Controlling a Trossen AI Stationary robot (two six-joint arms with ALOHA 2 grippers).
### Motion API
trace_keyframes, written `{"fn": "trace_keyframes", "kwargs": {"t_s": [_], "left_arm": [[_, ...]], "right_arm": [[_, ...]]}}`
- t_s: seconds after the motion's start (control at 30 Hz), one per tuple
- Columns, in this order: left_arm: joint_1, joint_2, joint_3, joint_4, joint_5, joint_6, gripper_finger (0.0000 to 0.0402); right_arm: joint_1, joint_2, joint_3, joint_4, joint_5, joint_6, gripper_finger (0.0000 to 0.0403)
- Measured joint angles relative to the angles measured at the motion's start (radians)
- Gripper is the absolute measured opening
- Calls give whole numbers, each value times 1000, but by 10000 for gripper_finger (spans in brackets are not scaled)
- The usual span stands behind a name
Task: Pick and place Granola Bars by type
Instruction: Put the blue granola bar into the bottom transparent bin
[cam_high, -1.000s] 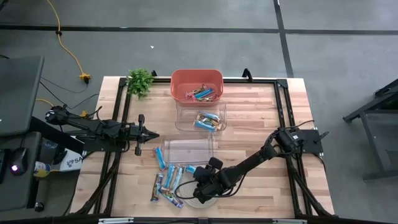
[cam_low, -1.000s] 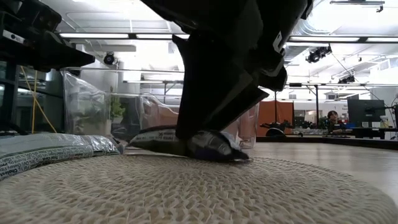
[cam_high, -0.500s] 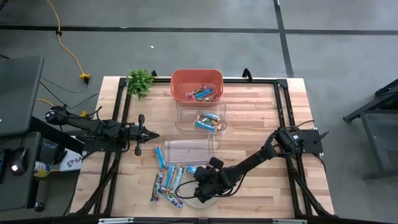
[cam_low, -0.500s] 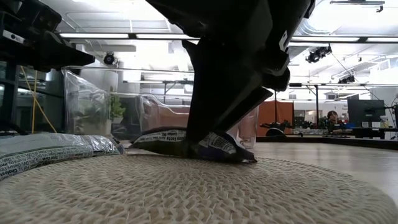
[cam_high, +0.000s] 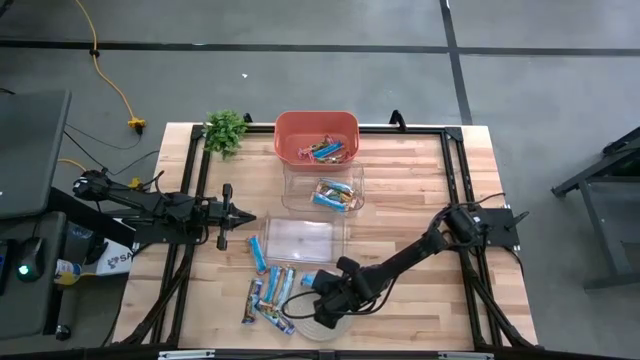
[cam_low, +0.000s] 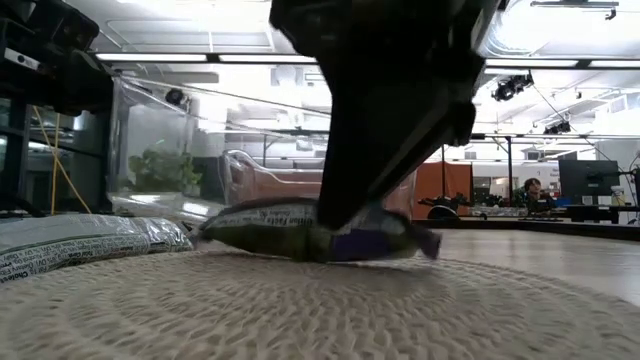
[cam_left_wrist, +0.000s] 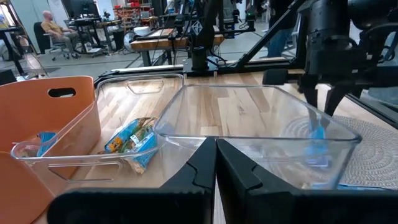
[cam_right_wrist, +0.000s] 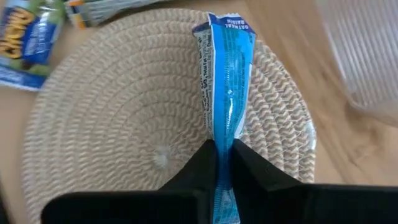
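- Over the last second the right gripper had pinched its fingers together on a light-blue granola bar; a second earlier they stood apart around it.
- In the low view the bar still lay on the woven coaster, as it had before.
- That suggested the pick was not yet finished; lifting the bar and carrying it to its bin was, by my judgement, the step left.
- The right arm reached from the right side of the table toward the near edge, its gripper low over the coaster, wrist angled down.
- The clamped bar ran edge-on beyond the fingertips, on the coaster's middle.
- More loose bars lay just left of the coaster.
- An empty clear bin stood just beyond; a second clear bin and the orange bin farther off held bars.
- The left gripper waited left of the empty bin, fingers closed on nothing.
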Motion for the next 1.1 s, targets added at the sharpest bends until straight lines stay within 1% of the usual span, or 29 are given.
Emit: {"fn": "trace_keyframes", "kwargs": {"t_s": [0.33, 0.53, 0.73, 0.93, 1.1], "left_arm": [[0, 0, 0, 0, 0, 0, 7], [0, 0, 0, 0, 0, 0, 7], [0, 0, 0, 0, 0, 0, 7], [0, 0, 0, 0, 0, 0, 7], [0, 0, 0, 0, 0, 0, 7]], "right_arm": [[-13, -72, -1, -1, 11, -42, 20], [-14, -94, -1, 14, -12, -60, 20], [-20, -111, -1, 121, -90, -101, 18], [-53, -142, 0, 314, -212, -153, 13], [-91, -172, 0, 430, -299, -202, 12]]}}
